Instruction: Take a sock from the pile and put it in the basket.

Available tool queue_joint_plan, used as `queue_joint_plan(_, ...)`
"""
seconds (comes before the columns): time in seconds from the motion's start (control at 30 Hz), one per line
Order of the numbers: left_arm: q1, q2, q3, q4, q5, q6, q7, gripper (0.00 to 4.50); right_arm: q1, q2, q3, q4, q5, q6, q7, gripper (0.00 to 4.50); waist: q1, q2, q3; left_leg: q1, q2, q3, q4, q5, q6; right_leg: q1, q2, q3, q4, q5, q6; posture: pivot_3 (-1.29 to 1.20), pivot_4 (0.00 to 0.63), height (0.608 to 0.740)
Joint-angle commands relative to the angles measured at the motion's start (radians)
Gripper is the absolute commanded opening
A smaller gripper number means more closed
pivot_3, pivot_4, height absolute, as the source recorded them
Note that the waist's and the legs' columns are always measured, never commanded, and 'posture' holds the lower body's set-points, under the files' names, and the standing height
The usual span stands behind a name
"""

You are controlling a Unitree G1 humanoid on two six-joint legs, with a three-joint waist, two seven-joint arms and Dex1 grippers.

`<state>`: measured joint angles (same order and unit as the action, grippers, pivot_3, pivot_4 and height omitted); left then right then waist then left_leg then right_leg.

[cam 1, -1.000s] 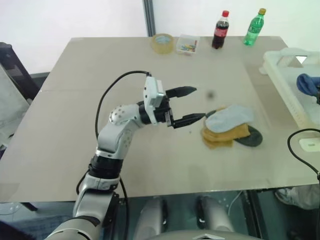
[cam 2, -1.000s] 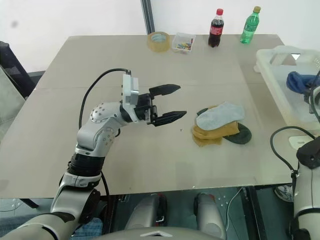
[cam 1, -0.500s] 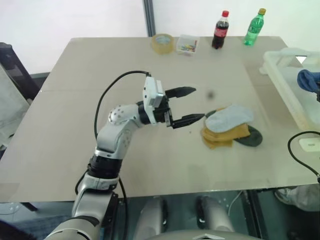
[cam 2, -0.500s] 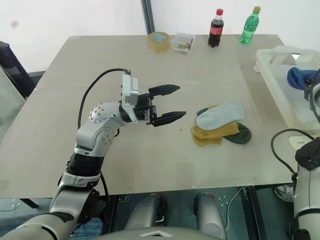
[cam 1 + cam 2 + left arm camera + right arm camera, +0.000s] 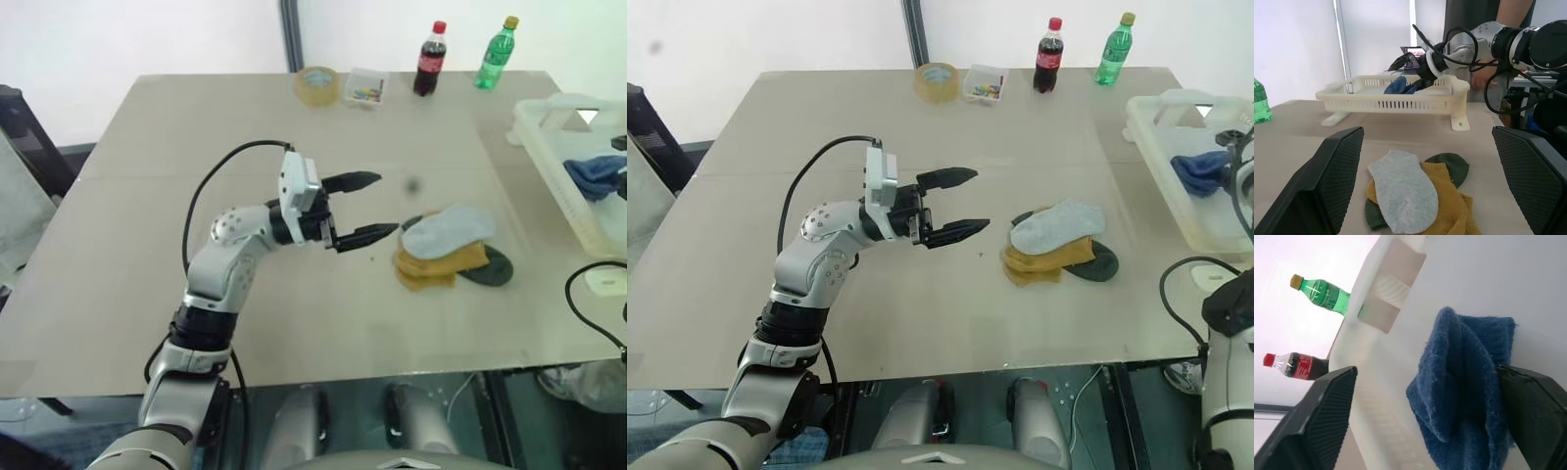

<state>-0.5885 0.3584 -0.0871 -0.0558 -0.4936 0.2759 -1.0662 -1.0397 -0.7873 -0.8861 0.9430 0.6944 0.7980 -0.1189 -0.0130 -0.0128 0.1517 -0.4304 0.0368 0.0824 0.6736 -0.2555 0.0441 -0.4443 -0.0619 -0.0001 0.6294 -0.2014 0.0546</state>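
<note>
beige table [image 5: 147,196], blue sock [image 5: 1464,382] in basket [image 5: 1161,132] between spread right fingers [image 5: 1327,416]

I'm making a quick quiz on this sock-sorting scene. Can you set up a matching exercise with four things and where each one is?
Things:
1. blue sock
2. grey sock
3. roll of tape
4. left gripper

Places:
A. at the table's far edge, beside a small clear box
B. inside the basket
C. on top of the pile
D. above the table, open, pointing toward the pile

Pairs: 1-B, 2-C, 3-A, 4-D
</note>
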Motion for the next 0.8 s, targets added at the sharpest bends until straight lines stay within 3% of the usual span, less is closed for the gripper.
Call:
queue_joint_plan(0.03, 0.002, 0.003, 0.005, -0.027, -0.007, -0.007, 0.002, 4.50, -0.012, -0.026, -0.019, -0.001, 0.009, -0.056, -0.038, 4.48, 0.001, 0.000, 0.000, 0.000, 0.000, 0.000, 0.000, 0.000, 0.000, 0.000, 0.000, 0.000, 0.000, 0.000, 0.000, 0.00, 0.150, 0.740)
queue_joint_plan(0.23, 0.007, 0.002, 0.003, -0.030, -0.006, -0.007, 0.003, 4.50, -0.003, -0.027, -0.036, -0.013, 0.024, -0.043, -0.122, 4.48, 0.001, 0.000, 0.000, 0.000, 0.000, 0.000, 0.002, 0.000, 0.000, 0.000, 0.000, 0.000, 0.001, 0.000, 0.000, 0.00, 0.150, 0.740)
queue_joint_plan(0.53, 0.015, 0.001, 0.001, -0.028, -0.005, -0.010, 0.001, 4.50, 0.058, -0.020, -0.051, -0.244, 0.095, 0.073, -0.097, 4.48, 0.000, 0.001, 0.000, 0.000, 0.000, -0.001, 0.004, 0.000, 0.000, 0.000, 0.000, 0.001, 0.004, 0.000, 0.000, 0.00, 0.150, 0.740)
queue_joint_plan(0.67, 0.017, 0.003, 0.001, -0.027, -0.004, -0.010, -0.001, 4.50, 0.093, -0.008, -0.021, -0.303, 0.056, 0.080, -0.168, 4.48, 0.000, 0.001, 0.000, 0.000, 0.000, -0.002, 0.009, -0.002, 0.004, 0.000, 0.000, 0.001, 0.008, 0.000, 0.000, 0.00, 0.150, 0.740)
queue_joint_plan(0.8, 0.045, 0.023, 0.006, -0.040, 0.001, -0.004, 0.002, 4.50, 0.162, -0.001, 0.047, -0.467, 0.071, 0.116, -0.063, 4.48, 0.000, 0.001, 0.000, 0.001, 0.000, -0.003, 0.011, -0.003, 0.005, 0.000, 0.000, 0.002, 0.011, 0.000, 0.000, 0.00, 0.150, 0.740)
